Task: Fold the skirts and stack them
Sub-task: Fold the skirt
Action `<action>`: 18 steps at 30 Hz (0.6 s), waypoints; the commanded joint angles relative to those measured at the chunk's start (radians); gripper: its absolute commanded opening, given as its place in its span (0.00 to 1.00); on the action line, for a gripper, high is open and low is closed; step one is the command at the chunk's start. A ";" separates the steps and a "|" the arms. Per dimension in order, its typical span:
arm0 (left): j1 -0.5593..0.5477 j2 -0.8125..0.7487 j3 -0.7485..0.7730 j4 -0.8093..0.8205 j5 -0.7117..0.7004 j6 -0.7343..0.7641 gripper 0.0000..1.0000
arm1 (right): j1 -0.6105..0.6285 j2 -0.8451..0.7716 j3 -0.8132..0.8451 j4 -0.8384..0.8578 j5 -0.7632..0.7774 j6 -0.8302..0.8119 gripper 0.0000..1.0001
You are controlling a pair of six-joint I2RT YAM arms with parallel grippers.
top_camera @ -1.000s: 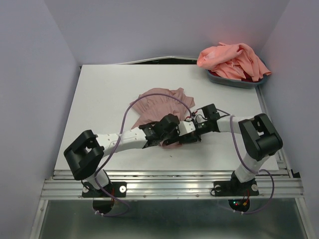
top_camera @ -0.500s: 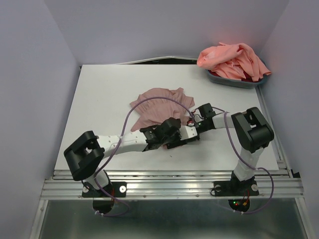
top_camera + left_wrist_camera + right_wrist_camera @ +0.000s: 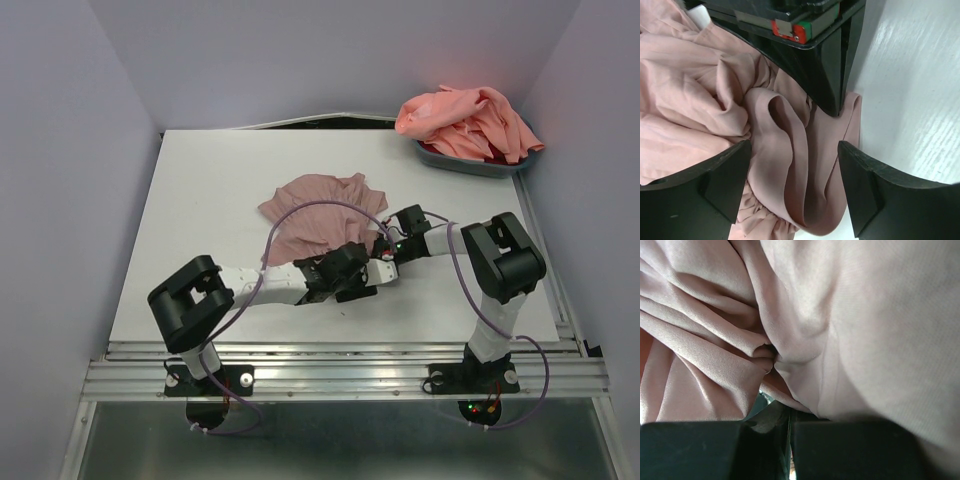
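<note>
Starting big: white table (image 3: 200, 190). Then left arm (image 3: 260, 285) and right arm (image 3: 500, 270), reaching in from the near edge and meeting near the middle (pretty crowded spot). Next, coral skirt (image 3: 465, 118), heaped in a grey bin (image 3: 478, 166) at the far right corner, spilling over the rim. Mauve skirt (image 3: 315, 210) lying rumpled mid-table, well apart from the coral one, near hem bunched under the two wrists. Left gripper (image 3: 792, 185) down over that hem, released: fingers (image 3: 715, 182) spread wide, loose folds lying between them, nothing pinched. Right gripper (image 3: 790, 450) just beside it, clenched tight on a fold of the mauve skirt, cloth filling nearly the whole right wrist view. Seen from the left wrist, black tip of the right gripper planted on the hem, right by the bare table.
</note>
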 commanded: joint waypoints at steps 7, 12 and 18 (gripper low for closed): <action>0.008 0.024 -0.002 0.091 -0.135 0.024 0.72 | 0.004 0.023 0.000 -0.029 0.043 -0.004 0.01; 0.022 0.001 -0.005 0.102 -0.118 0.029 0.52 | 0.004 0.034 0.003 -0.028 0.048 -0.008 0.01; 0.023 -0.016 -0.010 0.096 -0.092 0.032 0.18 | 0.004 0.034 0.011 -0.029 0.045 -0.001 0.01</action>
